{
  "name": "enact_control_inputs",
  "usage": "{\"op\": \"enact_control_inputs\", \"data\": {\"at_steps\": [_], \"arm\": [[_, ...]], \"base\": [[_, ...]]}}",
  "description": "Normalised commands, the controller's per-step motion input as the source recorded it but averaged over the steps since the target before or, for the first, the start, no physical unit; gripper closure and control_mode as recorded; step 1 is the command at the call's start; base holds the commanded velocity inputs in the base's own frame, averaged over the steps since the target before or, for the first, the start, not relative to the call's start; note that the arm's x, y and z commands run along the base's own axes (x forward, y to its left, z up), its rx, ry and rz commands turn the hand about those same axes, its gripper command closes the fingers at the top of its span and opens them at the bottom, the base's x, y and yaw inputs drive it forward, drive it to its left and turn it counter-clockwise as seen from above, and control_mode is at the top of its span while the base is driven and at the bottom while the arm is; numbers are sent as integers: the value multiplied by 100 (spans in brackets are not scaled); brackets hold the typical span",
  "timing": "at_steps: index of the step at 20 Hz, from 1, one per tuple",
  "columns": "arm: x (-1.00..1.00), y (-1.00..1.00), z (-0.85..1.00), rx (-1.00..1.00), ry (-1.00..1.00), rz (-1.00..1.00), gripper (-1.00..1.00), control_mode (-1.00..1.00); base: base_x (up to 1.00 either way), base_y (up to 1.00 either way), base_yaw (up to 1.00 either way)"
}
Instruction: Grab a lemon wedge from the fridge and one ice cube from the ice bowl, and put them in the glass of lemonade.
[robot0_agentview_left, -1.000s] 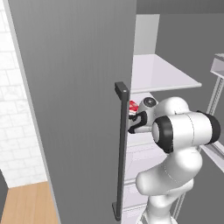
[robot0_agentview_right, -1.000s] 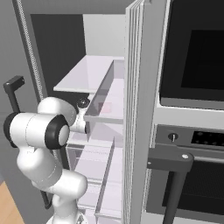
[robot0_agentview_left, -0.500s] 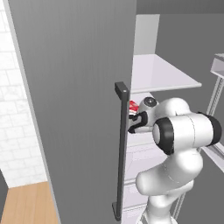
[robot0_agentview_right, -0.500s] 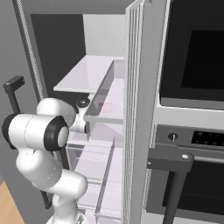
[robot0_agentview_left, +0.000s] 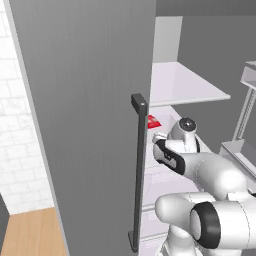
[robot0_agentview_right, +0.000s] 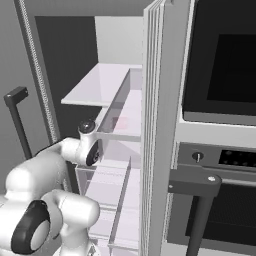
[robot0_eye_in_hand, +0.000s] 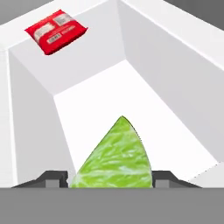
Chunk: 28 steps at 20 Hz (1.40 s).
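The robot is working at the very first part of the job, judging by how things are lying: the fridge (robot0_agentview_left: 85, 100) is standing with its door swung wide, and the arm is reaching in among the white shelves and clear drawers, but the lemon wedge (robot0_eye_in_hand: 114, 157) is not yet out of the fridge, and the ice cube and the drop into the glass of lemonade are both still to come. In the hand view the wedge is sitting at the bottom middle of the frame, directly between the two dark tips of the gripper (robot0_eye_in_hand: 112, 177), its pointed end facing away from the hand above the white floor of a drawer-like compartment. The jaws are standing one on each side of the wedge and look drawn in close to its flanks, so they appear to be closed on it and holding it. A small red packet (robot0_eye_in_hand: 56, 30) is lying well apart from the wedge, on the ledge beyond the far end of the compartment. By this reading, what is left is carrying the wedge out of the fridge.
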Motion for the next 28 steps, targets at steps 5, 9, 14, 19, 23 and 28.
{"op": "enact_control_inputs", "data": {"at_steps": [5, 9, 14, 19, 23, 28], "arm": [[-77, -2, 100, 0, 0, 6, 100, -100], [-82, 0, 100, 0, 4, 9, 100, -100], [-100, 0, 99, 0, 14, 12, 100, -100], [-100, 0, 90, 0, 25, 7, 100, -100], [-100, 0, 55, -2, 17, 4, 100, -100], [-100, 1, 1, -2, -1, 2, 100, -100]], "base": [[0, 0, 0], [0, 0, 0], [0, 0, 0], [0, 0, 0], [0, 0, 0], [0, 0, 0]]}}
